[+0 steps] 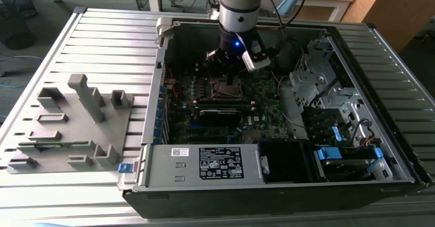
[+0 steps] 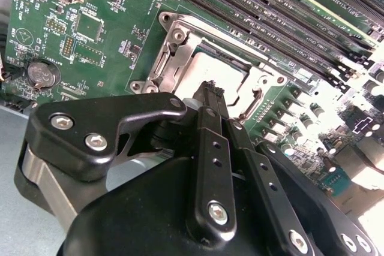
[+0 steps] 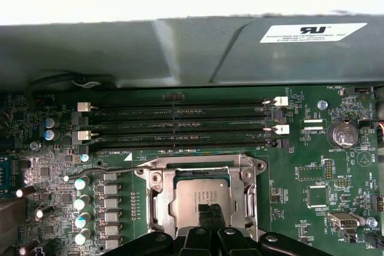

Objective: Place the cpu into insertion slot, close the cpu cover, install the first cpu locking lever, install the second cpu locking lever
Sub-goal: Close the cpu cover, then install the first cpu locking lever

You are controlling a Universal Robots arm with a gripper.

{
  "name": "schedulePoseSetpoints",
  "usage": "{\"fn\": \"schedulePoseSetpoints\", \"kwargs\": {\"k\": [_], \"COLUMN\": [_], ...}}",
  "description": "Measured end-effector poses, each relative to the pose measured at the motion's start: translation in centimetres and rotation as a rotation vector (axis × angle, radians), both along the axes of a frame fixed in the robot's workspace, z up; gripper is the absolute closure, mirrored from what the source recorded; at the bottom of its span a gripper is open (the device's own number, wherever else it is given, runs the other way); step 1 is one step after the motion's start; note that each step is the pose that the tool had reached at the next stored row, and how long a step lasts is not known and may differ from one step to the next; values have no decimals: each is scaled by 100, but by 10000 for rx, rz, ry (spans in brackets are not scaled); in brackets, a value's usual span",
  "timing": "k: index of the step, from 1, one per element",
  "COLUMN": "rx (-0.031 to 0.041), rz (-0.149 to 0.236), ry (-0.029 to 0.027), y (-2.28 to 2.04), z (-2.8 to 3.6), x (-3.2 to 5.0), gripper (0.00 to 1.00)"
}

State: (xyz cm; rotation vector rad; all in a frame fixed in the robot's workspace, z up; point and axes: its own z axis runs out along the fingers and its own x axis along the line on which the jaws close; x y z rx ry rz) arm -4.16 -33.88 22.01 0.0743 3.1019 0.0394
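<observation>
Cpu (image 3: 198, 199) flat in the insertion slot (image 1: 227, 89), cpu cover (image 3: 204, 165) apparently lowered around it. Exterior view's left: grey fixture tray (image 1: 41, 135); rightward, open case (image 1: 153, 110), gripper (image 3: 209, 211) over the cpu, fingers pressed together, empty. Probably best to press straight down on the cpu cover, off the cpu face. First wrist view adds a wire lever (image 3: 114, 174) beside the insertion slot.

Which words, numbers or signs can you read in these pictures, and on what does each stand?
Little can be quoted reliably.
White label on the case wall: large "RU" mark, finer print too small to read.
Large label on the grey metal box: too small to read.
cpu face: faint marking, unreadable.
Green circuit board: white lettering, "BATTERY1" and "DELL", the rest too small to read.
</observation>
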Motion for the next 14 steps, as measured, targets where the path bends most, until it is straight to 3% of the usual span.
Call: {"fn": "schedulePoseSetpoints", "kwargs": {"k": [14], "rx": [0], "rz": [0], "ry": [0], "y": [0], "z": [35], "x": [0], "gripper": [90]}}
